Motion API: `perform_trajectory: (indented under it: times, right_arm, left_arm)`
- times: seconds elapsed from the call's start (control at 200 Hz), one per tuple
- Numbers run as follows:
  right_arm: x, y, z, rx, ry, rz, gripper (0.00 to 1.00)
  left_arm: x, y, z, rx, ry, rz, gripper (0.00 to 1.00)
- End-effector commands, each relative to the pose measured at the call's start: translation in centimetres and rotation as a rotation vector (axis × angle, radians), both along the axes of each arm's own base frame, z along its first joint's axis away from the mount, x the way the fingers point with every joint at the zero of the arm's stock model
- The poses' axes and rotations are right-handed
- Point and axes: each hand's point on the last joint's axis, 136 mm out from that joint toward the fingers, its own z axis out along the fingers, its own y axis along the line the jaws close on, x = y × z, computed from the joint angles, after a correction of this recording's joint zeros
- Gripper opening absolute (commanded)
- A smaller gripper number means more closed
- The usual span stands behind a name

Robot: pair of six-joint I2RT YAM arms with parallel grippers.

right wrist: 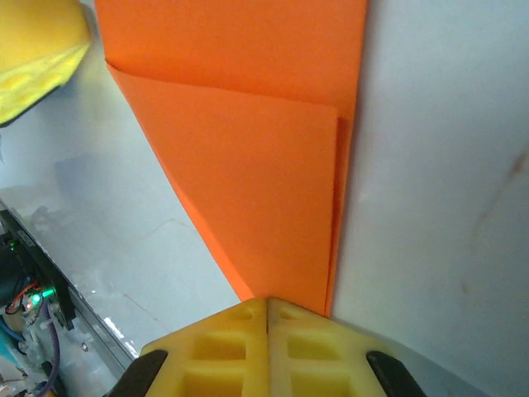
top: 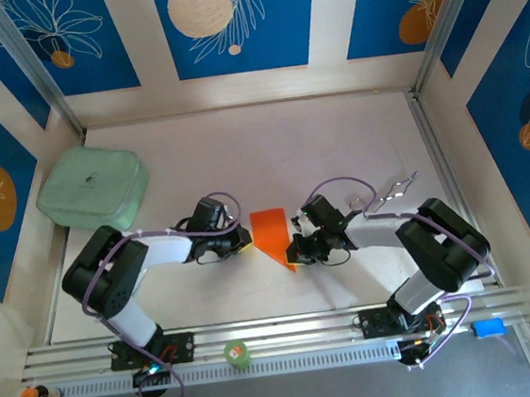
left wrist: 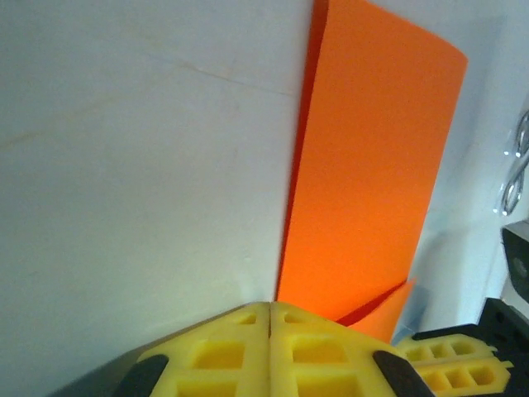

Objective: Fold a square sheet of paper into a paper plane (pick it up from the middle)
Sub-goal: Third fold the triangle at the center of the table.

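You've got the orange paper sheet lying on the worktop about mid-width, somewhat nearer the near edge than the far one, between the two arms. It's partly folded: flaps doubled over, tapering to a point on the near side. Left pincer sits just beside the sheet's left edge, yellow pads pressed together; in its wrist view the closed tips meet the sheet at its lower end, and you can't tell if any paper is caught between them. Right pincer is at the sheet's near point, pads also pressed together; in its wrist view the tips touch the pointed end of the sheet, a diagonal fold showing above; whether it's pinched or only touched can't be told. Pale green cushion pad lies at the worktop's far-left corner, well apart. Small green round object sits on the near rail between the arm bases.
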Motion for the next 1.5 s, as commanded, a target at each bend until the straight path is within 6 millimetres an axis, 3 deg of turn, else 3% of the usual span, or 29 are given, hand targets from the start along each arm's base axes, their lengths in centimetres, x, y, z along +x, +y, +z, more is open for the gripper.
perform_trajectory:
  times: [0.0,0.18,0.335,0.495,0.91,1.11,1.495]
  right_arm:
    - [0.5,-0.4,1.9,-0.017,-0.052,0.008,0.06]
    - [2.4,-1.4,3.7,-0.049,-0.137,-0.035,0.18]
    - [3.3,-1.6,3.8,-0.038,-0.142,-0.052,0.29]
    - [3.7,-0.7,3.4,-0.012,-0.111,-0.051,0.32]
    - [4.3,-0.1,2.3,-0.012,-0.079,-0.036,0.27]
    - [4.3,0.1,2.3,0.008,-0.093,-0.021,0.18]
    - [5.3,1.5,2.9,0.074,-0.129,0.072,0.06]
  left_arm:
    - [-0.3,1.5,0.4,0.057,-0.022,0.014,0.08]
    - [-0.3,1.6,1.5,0.049,-0.055,0.015,0.11]
    - [-0.1,1.2,2.0,0.022,-0.068,0.006,0.15]
    - [-0.1,0.9,2.0,0.003,-0.070,0.003,0.18]
    - [0.1,0.3,2.2,-0.038,-0.078,-0.005,0.22]
    - [0.2,0.2,2.3,-0.048,-0.080,-0.004,0.22]
    - [-0.3,1.9,3.1,0.000,-0.106,0.040,0.22]
